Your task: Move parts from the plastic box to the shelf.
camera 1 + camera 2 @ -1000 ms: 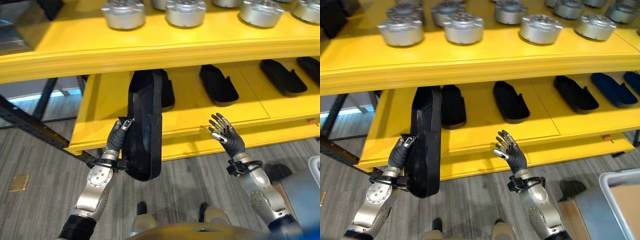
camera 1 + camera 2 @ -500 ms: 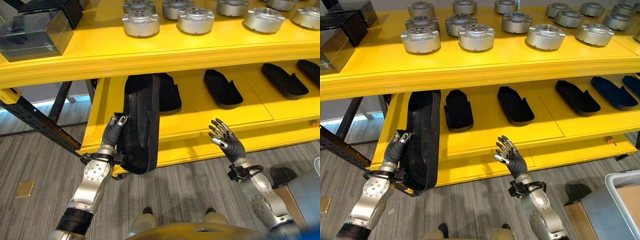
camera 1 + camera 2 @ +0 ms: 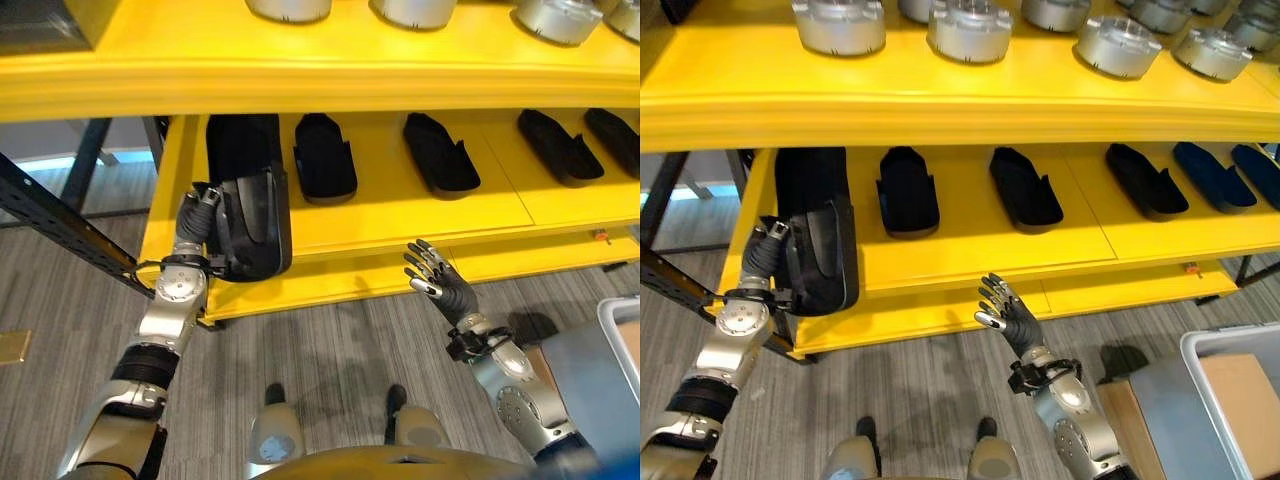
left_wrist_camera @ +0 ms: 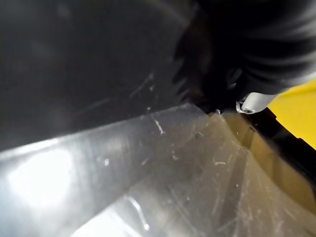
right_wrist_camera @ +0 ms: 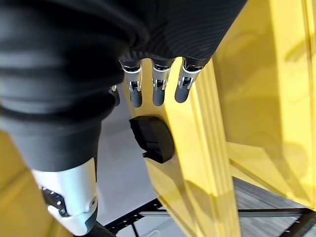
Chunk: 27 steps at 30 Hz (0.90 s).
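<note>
At the far left of the yellow shelf (image 3: 400,215), the left hand (image 3: 200,215) grips a long black part (image 3: 248,205), fingers curled round its left edge, the far end reaching onto the lower deck. More black parts (image 3: 323,170) lie in a row along that deck to its right. Silver discs (image 3: 839,22) sit on the deck above. In front of the shelf edge, the right hand (image 3: 437,285) hovers empty, fingers spread.

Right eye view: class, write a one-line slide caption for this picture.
Left hand holds a long black part at the lower yellow shelf, beside other black parts; right hand open below.
</note>
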Available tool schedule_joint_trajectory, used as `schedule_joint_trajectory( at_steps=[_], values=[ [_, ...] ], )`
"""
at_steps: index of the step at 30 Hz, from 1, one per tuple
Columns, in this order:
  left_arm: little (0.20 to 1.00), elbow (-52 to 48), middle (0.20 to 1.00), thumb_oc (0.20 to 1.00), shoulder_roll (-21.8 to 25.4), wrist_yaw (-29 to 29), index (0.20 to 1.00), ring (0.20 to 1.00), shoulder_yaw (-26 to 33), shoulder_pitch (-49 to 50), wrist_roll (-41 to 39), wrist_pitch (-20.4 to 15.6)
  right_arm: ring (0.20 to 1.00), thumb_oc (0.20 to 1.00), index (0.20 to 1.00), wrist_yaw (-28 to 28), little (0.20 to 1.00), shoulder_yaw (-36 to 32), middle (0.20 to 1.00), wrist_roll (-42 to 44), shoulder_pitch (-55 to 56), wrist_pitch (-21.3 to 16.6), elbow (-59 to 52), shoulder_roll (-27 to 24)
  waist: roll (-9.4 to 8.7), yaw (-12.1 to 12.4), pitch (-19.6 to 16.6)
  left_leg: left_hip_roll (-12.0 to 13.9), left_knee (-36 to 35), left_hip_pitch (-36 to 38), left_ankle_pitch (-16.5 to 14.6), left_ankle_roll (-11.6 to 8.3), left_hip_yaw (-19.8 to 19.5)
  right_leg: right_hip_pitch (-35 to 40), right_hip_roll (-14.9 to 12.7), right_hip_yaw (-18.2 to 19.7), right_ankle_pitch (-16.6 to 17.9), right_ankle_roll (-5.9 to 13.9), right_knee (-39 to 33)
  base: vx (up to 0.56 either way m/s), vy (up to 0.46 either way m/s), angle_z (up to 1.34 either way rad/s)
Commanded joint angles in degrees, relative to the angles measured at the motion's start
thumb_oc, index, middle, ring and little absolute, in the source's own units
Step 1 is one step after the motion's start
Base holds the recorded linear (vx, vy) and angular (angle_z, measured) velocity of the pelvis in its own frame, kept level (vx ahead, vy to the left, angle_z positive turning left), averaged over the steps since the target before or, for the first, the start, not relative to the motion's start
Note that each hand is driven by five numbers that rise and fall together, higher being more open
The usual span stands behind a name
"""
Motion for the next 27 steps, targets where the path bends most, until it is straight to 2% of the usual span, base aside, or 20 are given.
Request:
schedule_joint_trajectory(
  at_steps=[1,9,11,16,21,27],
  values=[
    [0.2,4.1,0.2,0.2,6.83,1.8,0.2,0.2,-0.77,-11.09,-2.79,-2.36,1.0,1.0,1.0,1.18,1.0,0.58,1.0,2.04,-1.71,-2.78,-4.22,-0.17,-0.94,-0.24,1.09,2.14,6.3,-3.34,-3.28,-0.68,-0.56,-1.01,-1.82,0.99,1.23,1.58,0.41,-0.05,-0.017,0.03],
    [0.2,11.99,0.2,0.2,10.88,1.24,0.2,0.2,-3.64,-19.28,-6.31,-1.9,1.0,1.0,1.0,1.97,1.0,1.85,1.0,2.37,-1.35,-2.77,-4.2,-0.53,-1.58,-0.77,2.71,2.38,6.84,-5.6,-2.96,-0.89,-0.85,-2.92,-1.55,1.33,2.18,1.67,0.4,-0.05,-0.001,0.02],
    [0.2,17.18,0.2,0.2,11.99,0.8,0.2,0.2,-6.27,-25.03,-8.86,-1.57,1.0,1.0,1.0,2.29,1.0,2.56,1.0,2.87,-1.09,-2.98,-3.94,-0.82,-1.98,-1.21,3.34,2.47,7.5,-7.3,-2.69,-1.07,-1.31,-4.23,-1.46,1.12,2.5,1.69,0.73,-0.05,-0.015,0.02],
    [0.2,23.9,0.2,0.2,13.34,-0.66,0.2,0.2,-9.09,-31.21,-12.45,-0.67,1.0,1.0,1.0,2.46,1.0,3.5,1.0,3.53,-1.29,-2.98,-3.68,-0.89,-2.43,-1.49,4.17,2.89,7.97,-8.33,-2.6,-1.07,-1.34,-5.31,-1.16,1.33,2.94,1.92,0.93,-0.01,-0.001,0.07],
    [0.2,29.35,0.2,0.2,14.12,-1.81,0.2,0.2,-11.33,-35.58,-12.19,0.62,1.0,1.0,1.0,2.77,1.0,3.67,1.0,3.71,-1.17,-2.97,-3.47,-1.18,-2.7,-1.77,4.74,3.14,8.6,-9.02,-2.73,-1.16,-1.37,-5.86,-1.0,1.43,2.97,1.96,1.21,0.0,0.0,0.0],
    [0.2,35.79,0.2,0.2,14.66,-2.51,0.2,0.2,-10.31,-38.81,-15.54,1.48,1.0,1.0,1.0,2.82,1.0,3.92,1.0,4.63,-1.24,-3.12,-3.12,-1.14,-3.38,-2.12,5.06,3.81,9.96,-10.18,-3.28,-1.17,-1.45,-6.92,-0.68,1.55,2.76,2.08,2.0,0.01,0.001,-0.02]
  ],
)
